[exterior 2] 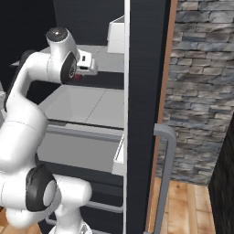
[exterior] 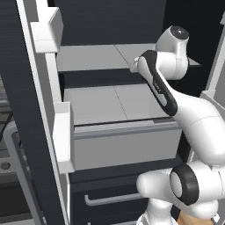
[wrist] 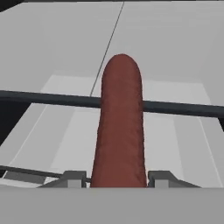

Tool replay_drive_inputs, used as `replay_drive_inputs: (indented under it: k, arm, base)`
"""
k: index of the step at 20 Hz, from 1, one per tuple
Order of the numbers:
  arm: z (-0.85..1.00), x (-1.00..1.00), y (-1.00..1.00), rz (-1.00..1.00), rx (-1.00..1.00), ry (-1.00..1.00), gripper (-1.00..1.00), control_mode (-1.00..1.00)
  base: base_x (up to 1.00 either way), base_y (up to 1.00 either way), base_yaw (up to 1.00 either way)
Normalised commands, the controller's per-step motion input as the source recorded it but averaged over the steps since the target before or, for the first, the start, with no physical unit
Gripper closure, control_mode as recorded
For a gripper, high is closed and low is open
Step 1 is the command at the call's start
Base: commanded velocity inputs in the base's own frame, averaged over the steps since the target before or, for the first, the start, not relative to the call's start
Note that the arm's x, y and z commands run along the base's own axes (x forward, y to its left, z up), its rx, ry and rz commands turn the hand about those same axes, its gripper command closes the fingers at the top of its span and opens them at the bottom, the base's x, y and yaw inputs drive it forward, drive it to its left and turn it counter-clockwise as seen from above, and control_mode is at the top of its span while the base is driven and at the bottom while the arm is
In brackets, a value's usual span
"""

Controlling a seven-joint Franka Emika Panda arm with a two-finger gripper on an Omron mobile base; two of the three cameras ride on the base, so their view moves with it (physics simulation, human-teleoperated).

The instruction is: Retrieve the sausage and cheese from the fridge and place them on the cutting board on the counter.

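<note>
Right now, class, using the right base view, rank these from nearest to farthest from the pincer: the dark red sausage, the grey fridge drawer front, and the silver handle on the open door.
1. Dark red sausage: held between the pincer's fingers.
2. Grey fridge drawer front: below the pincer.
3. Silver handle: on the open door, far lower right.

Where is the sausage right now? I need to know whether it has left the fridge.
In the hand view the sausage sits between the gripper fingertips, above the fridge shelves; the right base view shows it inside the fridge.
</note>
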Motion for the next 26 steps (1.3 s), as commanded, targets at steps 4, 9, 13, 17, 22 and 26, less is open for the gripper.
replay_drive_inputs:
  k: [4, 9, 13, 17, 22, 26]
  arm:
    - [0.0, -0.94, 0.0, 0.0, 0.0, 0.0, 1.0, -1.0]
    - [0.0, -0.94, 0.0, 0.0, 0.01, 0.0, 1.0, -1.0]
    - [-0.41, -0.64, 0.05, 0.0, -0.01, 0.15, 1.0, -1.0]
    - [-0.81, -0.3, 0.11, 0.0, 0.0, 0.13, 1.0, -1.0]
    - [-0.66, -0.2, 0.07, 0.0, 0.0, 0.06, 1.0, -1.0]
    - [-0.42, -0.07, 0.0, 0.02, 0.0, 0.06, 1.0, -1.0]
  base:
    - [0.0, 0.0, 0.0]
    - [0.0, 0.0, 0.0]
    - [0.0, 0.0, 0.0]
    - [0.0, 0.0, 0.0]
    - [0.0, 0.0, 0.0]
    - [0.0, 0.0, 0.0]
